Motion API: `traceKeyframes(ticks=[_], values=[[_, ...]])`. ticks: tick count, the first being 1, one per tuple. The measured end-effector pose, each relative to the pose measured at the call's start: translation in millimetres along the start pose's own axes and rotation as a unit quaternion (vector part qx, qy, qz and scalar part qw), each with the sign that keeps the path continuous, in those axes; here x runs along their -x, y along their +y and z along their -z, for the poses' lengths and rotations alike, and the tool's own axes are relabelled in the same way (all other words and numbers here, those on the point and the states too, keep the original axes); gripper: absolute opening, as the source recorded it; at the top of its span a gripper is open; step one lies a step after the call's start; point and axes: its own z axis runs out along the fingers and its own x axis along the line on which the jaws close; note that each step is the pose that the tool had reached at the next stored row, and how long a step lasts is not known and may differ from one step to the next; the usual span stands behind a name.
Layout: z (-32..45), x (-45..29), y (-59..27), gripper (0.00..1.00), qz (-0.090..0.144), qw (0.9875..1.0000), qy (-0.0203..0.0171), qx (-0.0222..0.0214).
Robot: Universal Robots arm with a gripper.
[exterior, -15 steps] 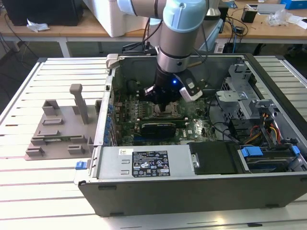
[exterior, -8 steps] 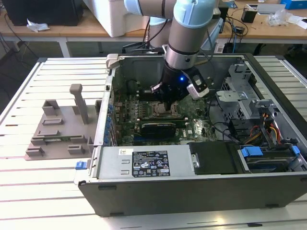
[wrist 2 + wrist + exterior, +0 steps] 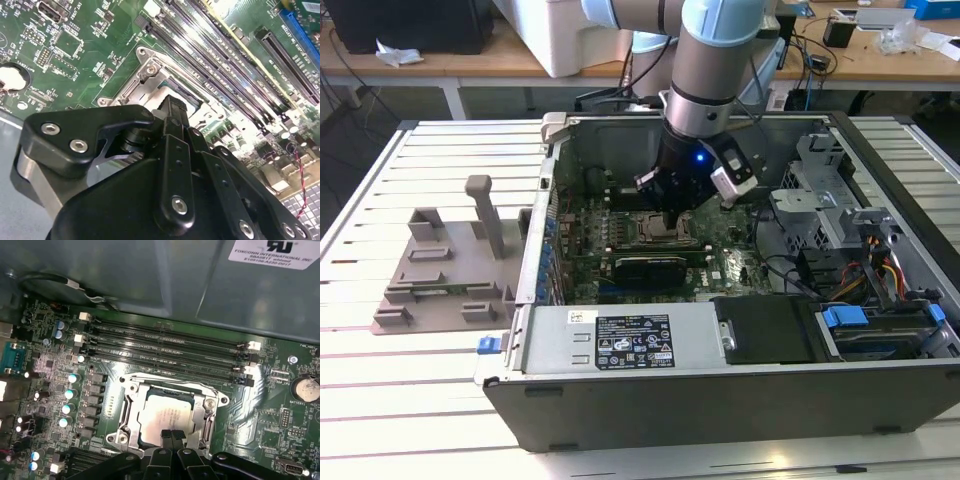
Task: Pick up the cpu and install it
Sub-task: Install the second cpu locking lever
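Down inside the open computer case [image 3: 720, 300] lying on its side on the slatted table [image 3: 430, 400], the arm [image 3: 705, 70] reaches straight down to the motherboard [image 3: 620, 215]. So the cpu [image 3: 165, 417] is sitting flat in the socket [image 3: 207, 412], silvery top facing up, with the metal frame all around it. The gripper [image 3: 171, 434] is right at the edge of the chip in the first wrist view, and its two black fingertips [image 3: 166, 436] are pressed together with no gap that I can see, so the claw looks closed with nothing between the tips. Can't tell if the tips are actually touching the chip or just hovering a hair above it.

In the second wrist view the gripper [image 3: 172, 107] blocks most of the socket, just a sliver of the cpu [image 3: 192, 102] peeks out past the finger. Memory slots [image 3: 165, 347] run alongside the socket, and a round coin battery [image 3: 306, 388] sits off near the board's edge.

Off toward the exterior view's left, a grey plastic tray [image 3: 445, 280] rests on the table, right next to the case.
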Motion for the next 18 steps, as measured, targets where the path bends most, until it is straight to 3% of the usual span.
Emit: traceKeyframes(ticks=[3,6,7,10,18], values=[[5.8,-0.2,1.8,0.11,-0.001,1.0000,0.0010,-0.0054],[15.2,-0.9,3.0,0.11,0.000,1.0000,0.0010,-0.0055],[22.8,-1.5,3.4,0.11,-0.001,1.0000,0.0010,-0.0055],[33.8,-2.5,4.1,0.11,-0.001,1.0000,0.0010,-0.0055],[54.3,-4.2,5.3,0.11,-0.001,1.0000,0.0009,-0.0055]])
